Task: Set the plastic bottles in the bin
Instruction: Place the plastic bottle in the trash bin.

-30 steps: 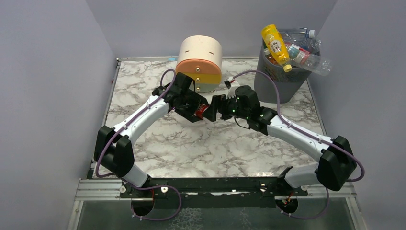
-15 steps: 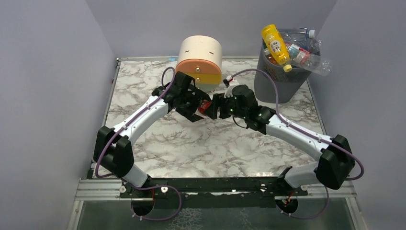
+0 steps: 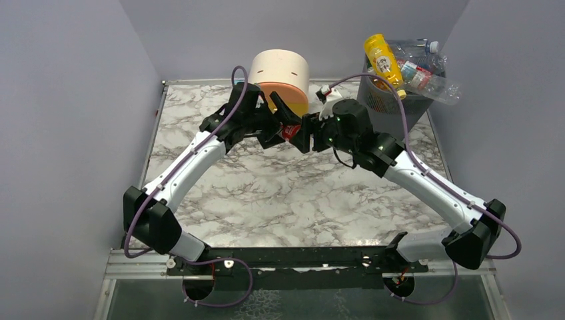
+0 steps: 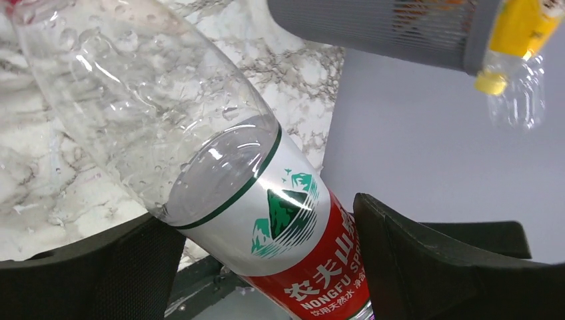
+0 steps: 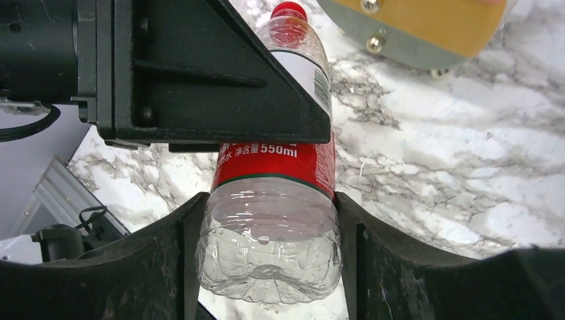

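Observation:
A clear plastic bottle (image 3: 288, 131) with a red label and red cap hangs in the air between the two arms, in front of the drawer unit. My right gripper (image 5: 270, 203) is shut on its clear base end (image 5: 270, 247). My left gripper (image 4: 260, 213) is open around the label (image 4: 293, 233), and a gap shows beside its left finger. The dark mesh bin (image 3: 380, 113) stands at the back right, heaped with bottles, among them a yellow one (image 3: 382, 60) and a clear one (image 3: 433, 85) that overhangs the rim.
The round cream, orange and yellow drawer unit (image 3: 280, 80) stands at the back, just behind both grippers. Purple walls close in the left, back and right sides of the marble table (image 3: 280, 200). The bin's rim (image 4: 373, 27) shows in the left wrist view.
Both grippers have lifted and moved toward the back with the bottle. The right gripper has closed on its base, and the left gripper's jaws have widened off it.

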Action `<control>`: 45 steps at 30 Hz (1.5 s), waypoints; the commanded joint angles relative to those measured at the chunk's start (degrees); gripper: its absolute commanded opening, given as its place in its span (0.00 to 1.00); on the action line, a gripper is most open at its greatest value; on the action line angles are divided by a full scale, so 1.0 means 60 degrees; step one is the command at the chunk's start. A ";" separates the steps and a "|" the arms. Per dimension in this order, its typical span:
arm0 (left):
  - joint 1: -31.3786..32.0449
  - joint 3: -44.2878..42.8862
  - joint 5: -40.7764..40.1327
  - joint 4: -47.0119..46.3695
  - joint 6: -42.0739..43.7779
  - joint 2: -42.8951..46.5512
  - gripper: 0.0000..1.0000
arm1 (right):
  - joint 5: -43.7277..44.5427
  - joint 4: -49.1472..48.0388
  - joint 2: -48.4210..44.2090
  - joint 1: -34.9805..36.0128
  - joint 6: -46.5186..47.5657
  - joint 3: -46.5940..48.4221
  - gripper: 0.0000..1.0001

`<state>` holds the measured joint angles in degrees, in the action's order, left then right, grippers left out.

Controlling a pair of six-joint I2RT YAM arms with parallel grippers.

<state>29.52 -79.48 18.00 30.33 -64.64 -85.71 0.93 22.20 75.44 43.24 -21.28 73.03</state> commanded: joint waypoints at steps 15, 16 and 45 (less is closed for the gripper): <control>-0.1946 0.0046 -0.0472 -0.0224 0.3457 0.0758 0.95 | -0.0086 0.2512 0.0000 -0.0044 0.0664 0.2822 0.61; -0.1950 0.0114 -0.0421 -0.0261 0.3445 0.0749 0.95 | -0.0071 0.2519 0.0027 -0.0044 0.0685 0.2918 0.61; -0.2283 0.0899 -0.0628 -0.1438 0.4379 0.2175 0.99 | -0.1639 0.3428 0.0257 -0.0044 0.1040 0.3448 0.60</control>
<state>15.97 -75.55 14.55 23.40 -40.07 -68.25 -3.90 42.09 77.73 42.78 -16.21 93.65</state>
